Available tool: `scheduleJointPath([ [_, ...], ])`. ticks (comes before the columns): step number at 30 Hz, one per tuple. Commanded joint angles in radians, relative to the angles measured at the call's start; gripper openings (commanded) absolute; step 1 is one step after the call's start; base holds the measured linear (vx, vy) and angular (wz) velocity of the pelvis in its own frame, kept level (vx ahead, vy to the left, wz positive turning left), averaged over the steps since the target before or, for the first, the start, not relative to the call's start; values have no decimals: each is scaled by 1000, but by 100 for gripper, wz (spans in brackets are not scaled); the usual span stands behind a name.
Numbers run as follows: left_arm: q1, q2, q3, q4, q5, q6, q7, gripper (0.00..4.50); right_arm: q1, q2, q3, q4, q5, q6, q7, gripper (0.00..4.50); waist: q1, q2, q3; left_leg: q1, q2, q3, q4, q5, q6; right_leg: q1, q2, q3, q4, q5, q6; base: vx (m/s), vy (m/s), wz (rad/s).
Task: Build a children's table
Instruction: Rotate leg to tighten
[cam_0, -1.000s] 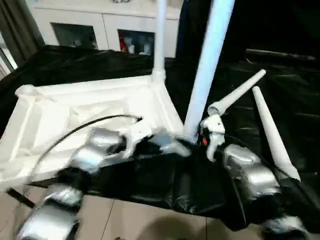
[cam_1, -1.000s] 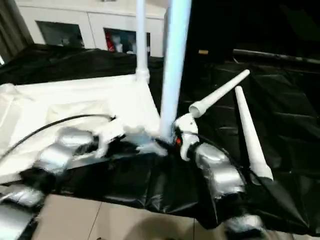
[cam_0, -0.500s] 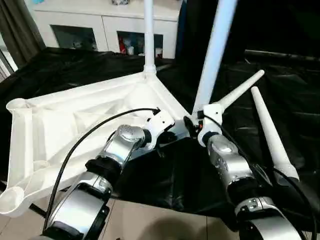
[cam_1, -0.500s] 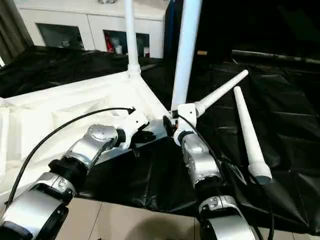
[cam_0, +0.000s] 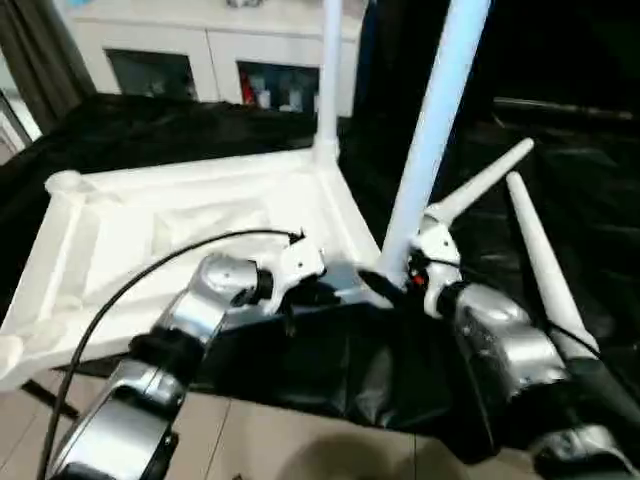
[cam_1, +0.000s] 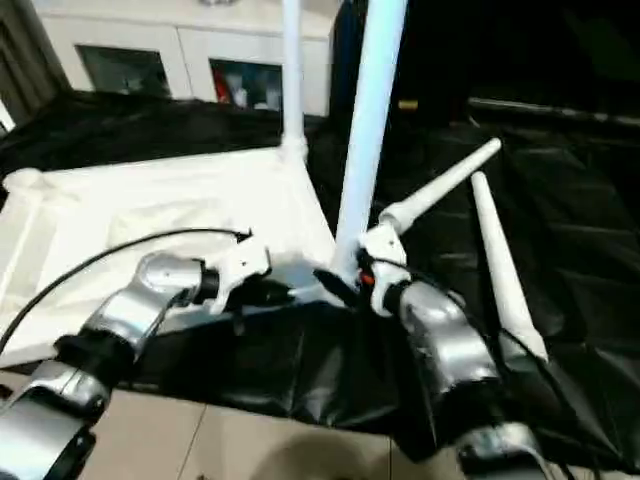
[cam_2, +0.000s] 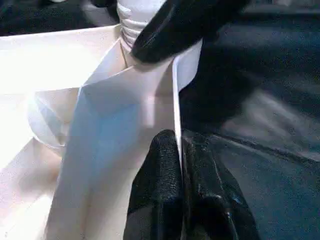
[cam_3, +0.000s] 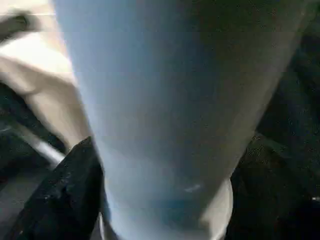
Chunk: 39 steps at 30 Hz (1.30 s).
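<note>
the table top (cam_0: 180, 230) lies upside down on the black-draped counter (cam_0: 560, 200), ribbed underside facing up, and serves as the landmark here. at its near right corner a leg (cam_0: 430, 130) stands in the corner socket, long axis close to vertical with a slight lean, rising out of the frame. the right claw (cam_0: 385, 285) sits at the foot of this leg, just beside the corner; in the right wrist view the leg's shaft lies between its two black fingers (cam_3: 55, 200), one on either side, jaws spread around it; whether they press on it cannot be told. the right arm is judged the nearer one for any turning of the leg, and the turn would run about that upright axis. the left claw (cam_2: 180, 195) is pinched tight on the thin rim wall of the table top close to the same corner, fingertips meeting across the wall, judged to be steadying the top. a second leg (cam_0: 328, 75) stands upright in the far right corner socket. two loose legs (cam_0: 540, 260) lie flat on the counter to the right of the table top, well clear of it, one pointing toward the far right, the other running toward the near edge. the left-hand corner sockets (cam_0: 65, 183) appear empty; two legs are judged still to fit.
</note>
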Motion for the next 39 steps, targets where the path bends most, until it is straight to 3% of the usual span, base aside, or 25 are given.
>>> scheduleJointPath([
  [1, 18, 5, -5, -57, -64, -16, -90, 0, 12, -40, 6, -67, 24, 30, 74, 396, -1, -8, -69, -10, 24, 1, -66, -124, 93, 63, -71, 60, -67, -327, -136, 0, 0, 0],
  [4, 24, 10, 0, -71, -65, -15, -105, 0, 24, -57, 19, -91, 27, 41, 108, 396, 0, -7, -69, -9, 24, 1, -65, -120, 90, 63, -70, 58, -66, -324, -142, 0, 0, 0],
  [9, 27, 18, 8, -91, -70, -2, -111, 0, 37, -70, 38, -103, 20, 49, 142, 396, 1, -11, -68, -10, 21, 1, -66, -129, 78, 62, -71, 57, -73, -377, -119, 0, 0, 0],
  [19, 28, 16, 19, -93, -64, 7, -99, 0, 48, -67, 42, -122, 28, 82, 150, 287, 0, -10, -69, -11, 20, 1, -65, -116, 80, 63, -69, 56, -72, -364, -115, 0, 0, 0],
  [26, 30, 11, 25, -85, -64, 20, -84, 0, 62, -54, 36, -121, 25, 98, 126, 274, 0, -11, -70, -11, 21, 0, -64, -110, 79, 63, -69, 57, -70, -355, -114, 0, 0, 0],
  [29, 18, -5, 30, -60, -49, 38, -33, 0, 60, -24, 15, -86, 14, 101, 58, 273, -3, -11, -69, -11, 20, 1, -65, -111, 73, 61, -69, 56, -71, -360, -116, 0, 0, 0],
  [30, -6, -27, 34, -16, -21, 52, 44, 0, 43, 21, -23, -33, 14, 109, -40, 273, -4, -11, -68, -10, 18, 0, -65, -117, 68, 62, -69, 55, -74, -381, -109, 0, 0, 0],
  [31, -36, -53, 36, 36, 10, 66, 131, 0, 20, 71, -61, 32, 3, 106, -162, 273, -7, -8, -66, -5, 15, 3, -64, -128, 61, 53, -68, 54, -82, -416, -103, 0, 0, 0],
  [32, -61, -80, 42, 73, 23, 89, 196, 0, -2, 109, -85, 77, -8, 98, -258, 273, -10, -10, -66, -3, 13, 1, -64, -142, 44, 55, -68, 49, -88, -458, -90, 0, 0, 0],
  [34, -86, -110, 49, 109, 29, 108, 254, 0, -22, 144, -102, 113, -16, 90, -337, 272, -13, -8, -63, 0, 11, 2, -64, -155, 35, 51, -68, 48, -95, -491, -76, 0, 0, 0],
  [36, -152, -187, 68, 199, 31, 146, 384, 0, -87, 230, -106, 203, -45, 67, -497, 272, -13, -9, -66, -1, 10, -2, -64, -157, 32, 55, -70, 46, -96, -500, -63, 0, 0, 0],
  [37, -165, -203, 73, 217, 29, 150, 408, 0, -107, 246, -101, 229, -55, 64, -529, 272, -16, -4, -65, 2, 7, 0, -62, -160, 33, 50, -69, 46, -99, -500, -67, 0, 0, 0],
  [38, -174, -215, 74, 231, 29, 147, 425, 0, -126, 261, -100, 257, -62, 55, -556, 272, -17, -7, -67, 1, 7, -1, -62, -155, 32, 52, -69, 46, -98, -492, -69, 0, 0, 0],
  [39, -181, -227, 75, 244, 25, 139, 432, 0, -149, 279, -101, 293, -62, 36, -576, 272, -18, -7, -71, -7, 8, -3, -64, -132, 41, 60, -70, 48, -90, -443, -80, 0, 0, 0],
])
